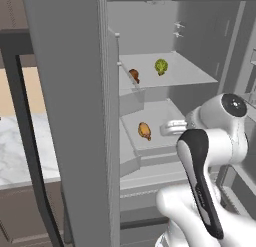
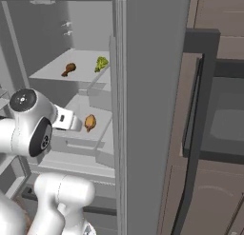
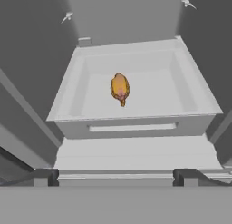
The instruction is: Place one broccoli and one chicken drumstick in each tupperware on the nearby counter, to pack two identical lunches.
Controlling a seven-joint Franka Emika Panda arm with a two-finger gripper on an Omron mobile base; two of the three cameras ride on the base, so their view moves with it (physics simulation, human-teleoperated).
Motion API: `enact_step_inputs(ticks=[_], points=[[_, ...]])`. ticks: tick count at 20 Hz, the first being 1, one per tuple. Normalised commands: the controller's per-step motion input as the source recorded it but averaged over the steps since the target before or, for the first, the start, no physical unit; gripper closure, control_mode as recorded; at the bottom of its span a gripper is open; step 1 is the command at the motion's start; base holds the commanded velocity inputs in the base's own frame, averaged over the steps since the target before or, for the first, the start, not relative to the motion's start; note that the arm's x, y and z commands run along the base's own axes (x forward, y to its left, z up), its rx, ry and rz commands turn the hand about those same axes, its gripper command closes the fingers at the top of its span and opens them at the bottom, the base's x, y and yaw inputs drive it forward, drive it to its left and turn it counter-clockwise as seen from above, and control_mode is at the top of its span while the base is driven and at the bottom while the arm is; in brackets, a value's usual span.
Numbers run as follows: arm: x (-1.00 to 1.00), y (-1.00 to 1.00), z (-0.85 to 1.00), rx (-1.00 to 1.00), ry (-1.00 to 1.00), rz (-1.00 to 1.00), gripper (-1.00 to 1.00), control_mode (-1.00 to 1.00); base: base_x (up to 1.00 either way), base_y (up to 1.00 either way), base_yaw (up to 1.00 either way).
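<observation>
We hold our claw [image 3: 116,175] wide open and empty before the fridge drawer [image 3: 136,121], because the golden-orange chicken drumstick [image 3: 120,88] lies inside.

A golden-orange chicken drumstick [image 3: 120,88] lies alone on its side in the middle of a pale open fridge drawer [image 3: 68,100], its narrow end towards the near edge. On the shelf [image 1: 190,73] above, farther back, sits a darker brown drumstick [image 1: 134,75] to the left, also on its side, and a small bumpy green broccoli floret [image 1: 161,66] to its right; the two are near each other but apart. The floret seems to stand upright, though it is too small to be sure. A white marble table [image 1: 15,151] shows at far left.
</observation>
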Motion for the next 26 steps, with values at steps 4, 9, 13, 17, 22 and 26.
enact_step_inputs(ticks=[4, 9, 13, 17, 22, 26], points=[[0.30, 0.00, -0.46, 0.00, -0.22, 0.00, -1.00, -1.00, 0.00, 0.00, 0.00], [0.14, 0.00, -0.67, 0.00, -0.26, 0.00, -1.00, -1.00, 0.00, 0.00, 0.00], [0.03, 0.00, -0.74, 0.00, -0.22, 0.00, -1.00, -1.00, 0.00, 0.00, 0.00], [0.00, 0.08, -0.80, 0.00, -0.30, 0.00, -1.00, -1.00, 0.00, 0.00, 0.00], [0.03, 0.16, -0.91, 0.00, -0.31, 0.00, -1.00, -1.00, 0.00, 0.00, 0.00], [0.00, 0.15, -0.79, 0.00, -0.36, 0.00, -1.00, -1.00, 0.00, 0.00, 0.00]])
